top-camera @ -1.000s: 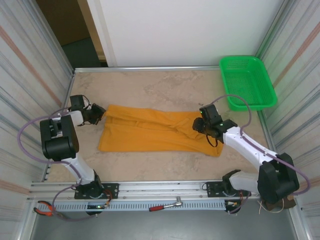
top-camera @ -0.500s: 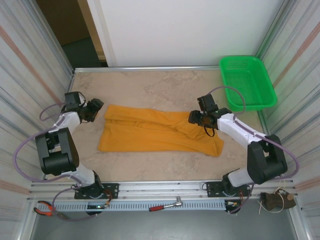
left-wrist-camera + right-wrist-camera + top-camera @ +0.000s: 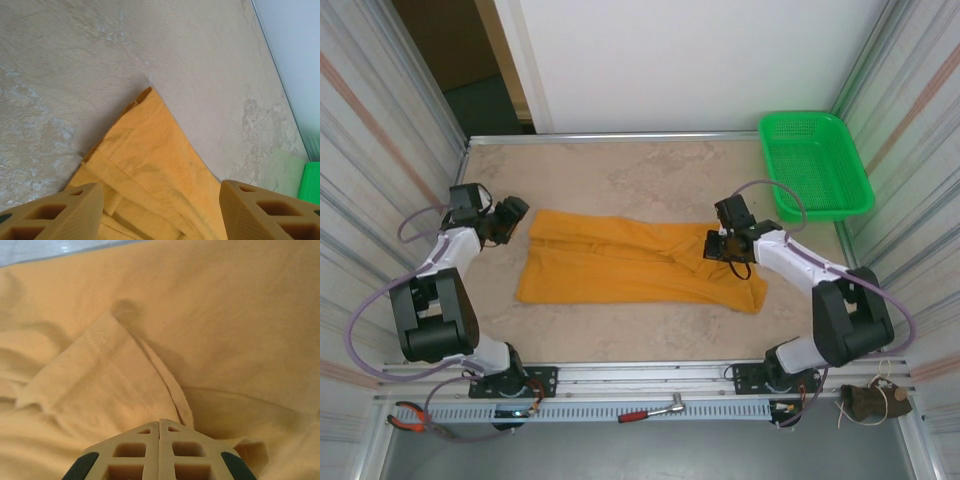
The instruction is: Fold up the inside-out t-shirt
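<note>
The shirt (image 3: 640, 265) lies in the middle of the surface (image 3: 620, 170), long axis left to right. My left jaws stand apart just off its far-left corner. My right jaws are pressed together on its right end.

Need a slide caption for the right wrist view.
Right gripper shut at a hemmed flap of the mustard-orange soft cotton t-shirt.

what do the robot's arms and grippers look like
The left arm and right arm have white links, black joint blocks and looping pale purple cables. The left gripper and right gripper have tan fingers with square cut-outs; the right's show black side patches.
</note>
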You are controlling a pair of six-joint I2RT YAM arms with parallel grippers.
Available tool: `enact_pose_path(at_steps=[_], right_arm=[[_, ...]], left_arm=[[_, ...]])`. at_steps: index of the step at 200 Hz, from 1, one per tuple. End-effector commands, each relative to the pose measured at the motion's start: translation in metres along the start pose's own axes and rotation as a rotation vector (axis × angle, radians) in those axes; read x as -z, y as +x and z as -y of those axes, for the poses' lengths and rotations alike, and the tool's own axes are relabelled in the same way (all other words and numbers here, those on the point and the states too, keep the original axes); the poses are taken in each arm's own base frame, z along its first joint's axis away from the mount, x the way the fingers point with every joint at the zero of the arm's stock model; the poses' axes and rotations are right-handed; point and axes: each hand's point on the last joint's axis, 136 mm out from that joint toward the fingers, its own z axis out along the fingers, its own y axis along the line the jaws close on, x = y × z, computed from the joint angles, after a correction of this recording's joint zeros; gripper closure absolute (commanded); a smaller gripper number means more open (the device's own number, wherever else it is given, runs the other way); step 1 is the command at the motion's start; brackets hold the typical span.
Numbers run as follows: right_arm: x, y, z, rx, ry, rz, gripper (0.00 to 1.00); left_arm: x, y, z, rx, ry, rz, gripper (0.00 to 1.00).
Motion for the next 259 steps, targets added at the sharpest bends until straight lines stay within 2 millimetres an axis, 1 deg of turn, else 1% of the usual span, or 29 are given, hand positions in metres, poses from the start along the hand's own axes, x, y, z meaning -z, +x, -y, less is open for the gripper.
enact_pose_path(at_steps=[1,15,38,49,58,67,72,81,87,94,98,109,119,126,141,148,157,177,189,198,211,219,230,245,259], right_arm=[[0.022,0.013,-0.015,0.061,-0.056,0.000,1.00],[0.029,0.029,-0.021,0.086,-0.064,-0.016,1.00],[0.035,0.071,-0.029,0.118,-0.108,-0.078,0.99],[0.040,0.088,-0.028,0.115,-0.126,-0.102,0.81],[0.048,0.091,-0.025,0.099,-0.135,-0.085,0.71],[0.058,0.082,-0.020,0.072,-0.140,-0.023,0.60],[0.062,0.075,-0.017,0.051,-0.139,0.010,0.56],[0.073,0.054,-0.012,0.002,-0.158,0.082,0.54],[0.075,0.041,-0.009,-0.034,-0.173,0.105,0.54],[0.077,0.026,-0.007,-0.070,-0.195,0.127,0.51],[0.072,0.020,-0.006,-0.084,-0.194,0.118,0.49],[0.067,0.003,-0.010,-0.081,-0.192,0.119,0.43],[0.056,-0.006,-0.016,-0.052,-0.180,0.104,0.37],[0.048,-0.011,-0.023,-0.030,-0.179,0.086,0.35],[0.032,-0.013,-0.043,0.039,-0.165,0.051,0.35],[0.025,-0.012,-0.051,0.076,-0.151,0.039,0.38],[0.011,-0.006,-0.060,0.111,-0.135,0.002,0.43],[-0.012,0.017,-0.075,0.132,-0.130,-0.075,0.58],[-0.020,0.036,-0.092,0.138,-0.177,-0.116,0.59],[-0.024,0.050,-0.100,0.141,-0.198,-0.148,0.58],[-0.020,0.063,-0.113,0.154,-0.242,-0.173,0.57],[-0.013,0.063,-0.112,0.152,-0.229,-0.163,0.56],[0.001,0.054,-0.104,0.141,-0.197,-0.115,0.55],[0.019,0.047,-0.078,0.101,-0.104,-0.074,0.51],[0.031,0.048,-0.045,0.051,0.017,-0.073,0.47]], left_arm=[[0.008,0.005,0.002,-0.010,0.007,0.005,0.37],[0.009,0.007,0.003,-0.012,0.011,0.006,0.37],[0.009,0.009,0.002,-0.013,0.010,0.003,0.37],[0.010,0.009,0.003,-0.015,0.012,0.003,0.37],[0.010,0.009,0.003,-0.015,0.014,0.002,0.37],[0.011,0.009,0.004,-0.019,0.016,0.000,0.37],[0.011,0.009,0.005,-0.022,0.019,0.000,0.37],[0.012,0.008,0.006,-0.024,0.020,0.001,0.37],[0.013,0.009,0.007,-0.023,0.022,0.001,0.37],[0.013,0.008,0.007,-0.025,0.024,0.003,0.37],[0.014,0.009,0.007,-0.025,0.023,0.001,0.37],[0.015,0.009,0.008,-0.030,0.024,0.004,0.37],[0.016,0.008,0.009,-0.033,0.023,0.005,0.37],[0.016,0.009,0.008,-0.034,0.021,0.002,0.37],[0.016,0.008,0.009,-0.033,0.022,0.004,0.37],[0.016,0.008,0.009,-0.030,0.025,0.005,0.37],[0.016,0.008,0.009,-0.028,0.027,0.005,0.37],[0.017,0.008,0.010,-0.026,0.030,0.004,0.37],[0.017,0.008,0.011,-0.029,0.034,0.003,0.37],[0.017,0.008,0.012,-0.032,0.035,0.002,0.37],[0.017,0.008,0.014,-0.041,0.037,-0.003,0.37],[0.016,0.009,0.015,-0.046,0.038,-0.010,0.37],[0.016,0.012,0.018,-0.066,0.037,-0.024,0.37],[0.016,0.018,0.022,-0.101,0.033,-0.042,0.36],[0.016,0.027,0.025,-0.126,0.030,-0.066,0.36]])
